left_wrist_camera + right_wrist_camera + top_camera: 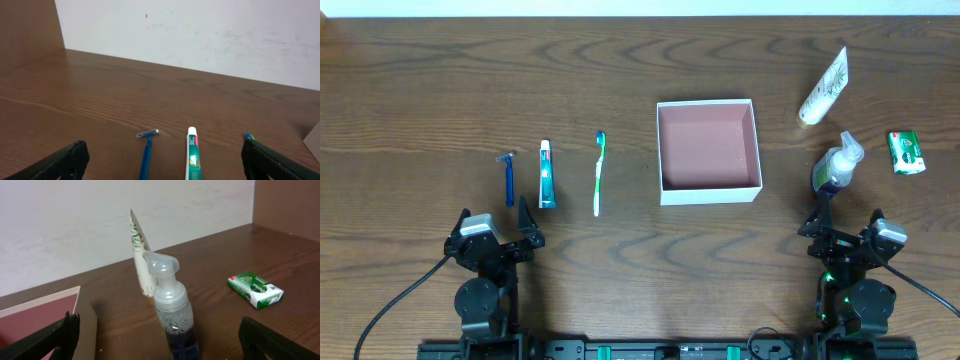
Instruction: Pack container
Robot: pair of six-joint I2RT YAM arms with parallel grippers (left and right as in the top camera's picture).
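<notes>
The container [709, 192], a square white box with a pink inside, sits open and empty at the table's middle; its corner shows in the right wrist view [40, 310]. A blue razor [508, 178], a toothpaste tube [547, 173] and a green toothbrush [599, 172] lie left of it. A pump bottle [837, 165], a white tube [824, 88] and a green soap box [906, 152] lie to its right. My left gripper [496, 232] is open just in front of the razor [146, 155] and toothpaste [192, 155]. My right gripper [848, 233] is open in front of the pump bottle [172, 310].
A white wall [200, 35] rises behind the table's far edge. The soap box [256, 290] and the white tube [140, 255] stand beyond the pump bottle in the right wrist view.
</notes>
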